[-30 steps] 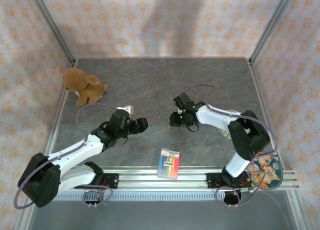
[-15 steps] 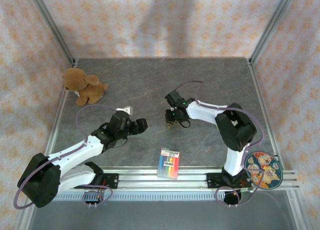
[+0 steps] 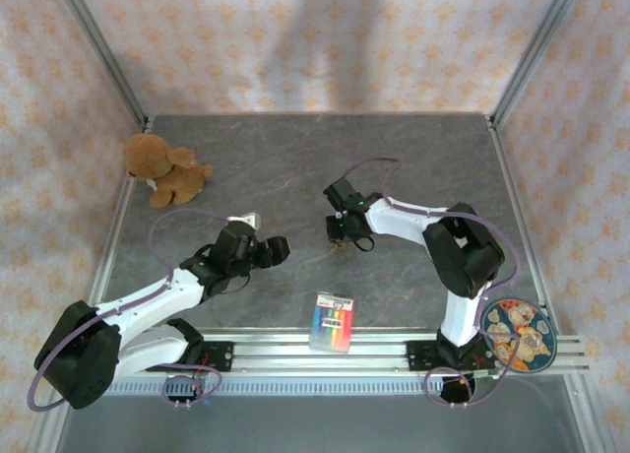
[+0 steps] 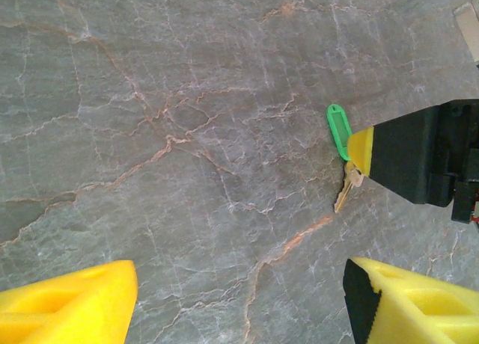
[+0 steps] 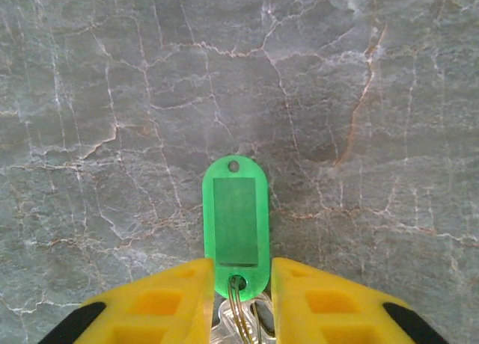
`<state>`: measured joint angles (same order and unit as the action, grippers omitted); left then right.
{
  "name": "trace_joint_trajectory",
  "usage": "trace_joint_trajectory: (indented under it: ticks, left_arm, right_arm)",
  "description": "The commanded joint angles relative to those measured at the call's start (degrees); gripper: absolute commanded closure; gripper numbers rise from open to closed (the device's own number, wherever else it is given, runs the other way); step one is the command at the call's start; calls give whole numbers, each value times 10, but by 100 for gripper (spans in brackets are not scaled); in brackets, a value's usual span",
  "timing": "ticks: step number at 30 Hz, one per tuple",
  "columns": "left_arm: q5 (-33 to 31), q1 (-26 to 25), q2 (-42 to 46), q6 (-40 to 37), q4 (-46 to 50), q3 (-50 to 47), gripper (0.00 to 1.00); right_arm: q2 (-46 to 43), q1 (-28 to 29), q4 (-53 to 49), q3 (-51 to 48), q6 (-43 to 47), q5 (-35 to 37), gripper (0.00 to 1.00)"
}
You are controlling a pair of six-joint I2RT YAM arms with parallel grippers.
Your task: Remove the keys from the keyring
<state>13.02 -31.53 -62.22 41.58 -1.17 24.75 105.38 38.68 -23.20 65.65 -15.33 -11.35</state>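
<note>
So the right claw [image 5: 241, 275] is down on the counter [image 4: 150, 134] roughly mid-table, its yellow fingers drawn in tight on either side of the ring end of the green tag [image 5: 235, 223]. They look like they're touching it, but honestly I can't tell if it's got a real bite or is just hugging it. The keyring [image 5: 241, 308] sits right between the tips, and the keys [image 4: 345, 193] trail out flat behind the tag, the pale one lying on the stone. The left claw [image 4: 239, 301] is spread wide with nothing in it, hanging off to the side and looking at the bunch from a little way away. My worry is that if the pinch is on the slick plastic tag and not the ring, the whole bunch will swivel or pop out the moment the other arm tugs a key. Also, that key is tiny and flat on a hard surface, so a finger could just shove it along. And two claws crowding one small ring could easily bump. The surface is dark grey veined stone. Around it are peach patterned walls [image 3: 295, 39], a teddy [image 3: 164, 169] in the far left corner, a rainbow pack [image 3: 333, 322] near the front rail and a cartoon plate [image 3: 520, 337] by the right base.
</note>
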Motion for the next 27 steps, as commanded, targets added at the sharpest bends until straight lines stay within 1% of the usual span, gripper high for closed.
trace_joint_trajectory:
  ticks: [1, 6, 16, 21, 27]
  left_arm:
    - [-12, -4, 13, 8, -16, -8, 26]
    - [-12, -4, 17, 10, -15, -11, 26]
    - [-13, -4, 20, 10, -16, -12, 26]
    - [-12, -4, 30, -2, 1, 7, 26]
    - [-12, -4, 51, -59, 60, 84, 24]
  right_arm:
    - [-9, 7, -16, 4, 3, 24, 74]
    - [-13, 7, -15, -4, 1, 24, 81]
    - [-28, 7, -27, -6, 8, 30, 89]
    - [-69, 7, -59, 8, 23, 36, 91]
    - [-145, 7, -128, 59, 67, 41, 91]
